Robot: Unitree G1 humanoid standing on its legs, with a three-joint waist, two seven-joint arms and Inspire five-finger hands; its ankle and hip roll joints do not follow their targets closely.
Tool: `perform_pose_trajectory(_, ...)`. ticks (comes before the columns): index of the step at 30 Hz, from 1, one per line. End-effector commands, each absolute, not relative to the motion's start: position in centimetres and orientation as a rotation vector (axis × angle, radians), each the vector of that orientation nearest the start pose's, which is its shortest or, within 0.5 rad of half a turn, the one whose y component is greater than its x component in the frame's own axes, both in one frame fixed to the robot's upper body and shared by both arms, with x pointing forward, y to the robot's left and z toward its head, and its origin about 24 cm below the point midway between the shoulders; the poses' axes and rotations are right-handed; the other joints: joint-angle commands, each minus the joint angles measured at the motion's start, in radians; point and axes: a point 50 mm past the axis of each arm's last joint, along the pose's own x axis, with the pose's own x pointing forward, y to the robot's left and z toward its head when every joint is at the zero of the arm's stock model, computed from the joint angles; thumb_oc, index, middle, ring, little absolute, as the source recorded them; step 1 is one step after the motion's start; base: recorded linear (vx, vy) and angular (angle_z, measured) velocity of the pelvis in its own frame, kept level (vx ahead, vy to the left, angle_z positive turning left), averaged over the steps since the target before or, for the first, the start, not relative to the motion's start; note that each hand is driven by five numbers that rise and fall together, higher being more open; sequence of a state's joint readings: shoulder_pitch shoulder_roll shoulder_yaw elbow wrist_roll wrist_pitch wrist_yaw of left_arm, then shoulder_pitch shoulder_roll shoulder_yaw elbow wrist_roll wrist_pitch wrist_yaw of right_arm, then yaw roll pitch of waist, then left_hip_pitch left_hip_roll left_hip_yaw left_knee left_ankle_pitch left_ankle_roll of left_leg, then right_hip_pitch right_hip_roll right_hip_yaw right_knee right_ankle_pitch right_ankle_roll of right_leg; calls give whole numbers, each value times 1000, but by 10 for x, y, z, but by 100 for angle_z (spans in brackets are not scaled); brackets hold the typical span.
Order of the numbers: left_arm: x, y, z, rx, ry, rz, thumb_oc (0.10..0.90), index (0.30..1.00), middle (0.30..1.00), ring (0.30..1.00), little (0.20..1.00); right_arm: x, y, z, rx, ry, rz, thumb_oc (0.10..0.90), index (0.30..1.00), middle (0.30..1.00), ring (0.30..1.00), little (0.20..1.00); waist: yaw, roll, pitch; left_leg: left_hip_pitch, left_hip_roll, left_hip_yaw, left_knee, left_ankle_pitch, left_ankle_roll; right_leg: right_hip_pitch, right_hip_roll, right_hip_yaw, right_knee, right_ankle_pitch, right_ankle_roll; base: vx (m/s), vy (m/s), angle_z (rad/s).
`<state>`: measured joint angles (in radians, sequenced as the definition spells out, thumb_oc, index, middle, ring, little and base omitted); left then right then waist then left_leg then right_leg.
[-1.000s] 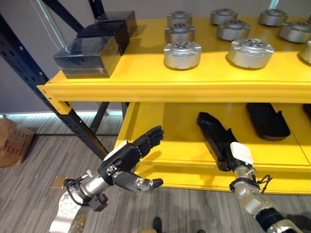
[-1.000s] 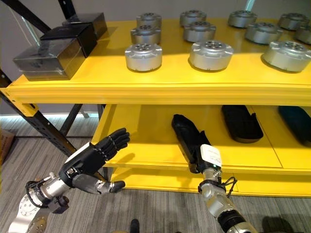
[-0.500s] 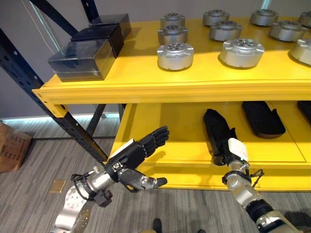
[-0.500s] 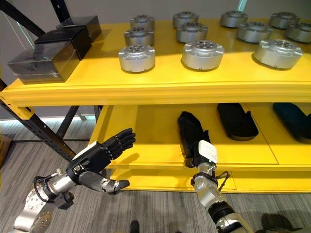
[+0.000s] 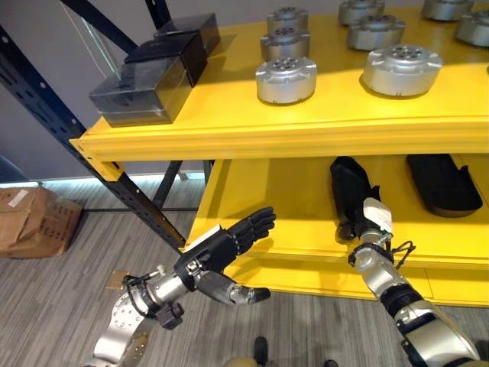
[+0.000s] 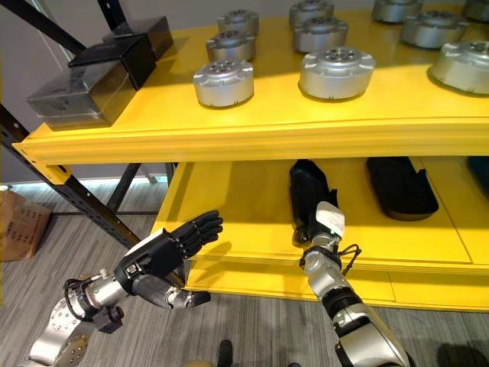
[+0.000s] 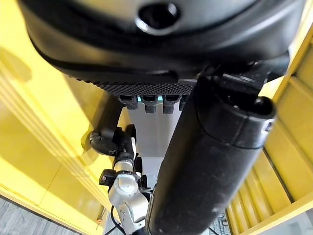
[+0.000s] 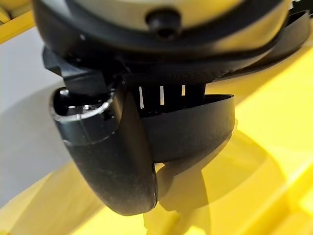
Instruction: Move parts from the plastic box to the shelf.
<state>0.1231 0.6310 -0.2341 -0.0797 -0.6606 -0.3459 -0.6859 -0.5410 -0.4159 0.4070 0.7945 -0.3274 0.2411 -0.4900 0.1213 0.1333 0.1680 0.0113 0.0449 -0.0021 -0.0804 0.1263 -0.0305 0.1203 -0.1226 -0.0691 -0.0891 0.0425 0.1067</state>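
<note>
On the lower yellow shelf [image 5: 290, 222] my right hand [image 5: 361, 226] curls its fingers round a long, flat, matte black part [image 5: 349, 191] lying lengthwise on the board, while my left hand [image 5: 218, 248] hangs empty, fingers spread, before the shelf's edge.

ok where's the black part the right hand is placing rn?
The black part lies on the lower shelf in the left eye view, right of centre, under the right hand; a second black part lies to its right.
</note>
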Motion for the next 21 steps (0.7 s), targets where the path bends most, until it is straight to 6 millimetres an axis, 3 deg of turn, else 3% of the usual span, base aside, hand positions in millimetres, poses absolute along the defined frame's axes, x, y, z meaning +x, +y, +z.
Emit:
perform_pose_trajectory(1, 226, 173, 120, -47, -453, -896, 900, 1000, 1000, 1000, 1000, 371, -218, 92, -1029, 47, -408, 400, 300, 300, 300, 300, 27, -36, 53, 32, 0, 19, 47, -145, -5, -86, -26, -83, 71, -20, -29, -31, -4, 6)
perform_pose_trajectory(11, 231, 165, 136, -38, -490, -922, 900, 1000, 1000, 1000, 1000, 387, -230, 124, -1054, 15, -490, 400, 300, 300, 300, 300, 48, -10, 129, -44, -10, -4, 61, -125, -8, -150, -27, -93, 102, -27, -36, -58, -15, 3)
perform_pose_trajectory(21, 233, 164, 142, -23, -513, -932, 900, 1000, 1000, 1000, 1000, 391, -239, 139, -1059, -3, -539, 400, 300, 300, 300, 300, 56, -2, 171, -74, -11, -7, 58, -109, -11, -175, -27, -101, 106, -24, -36, -46, -21, -3)
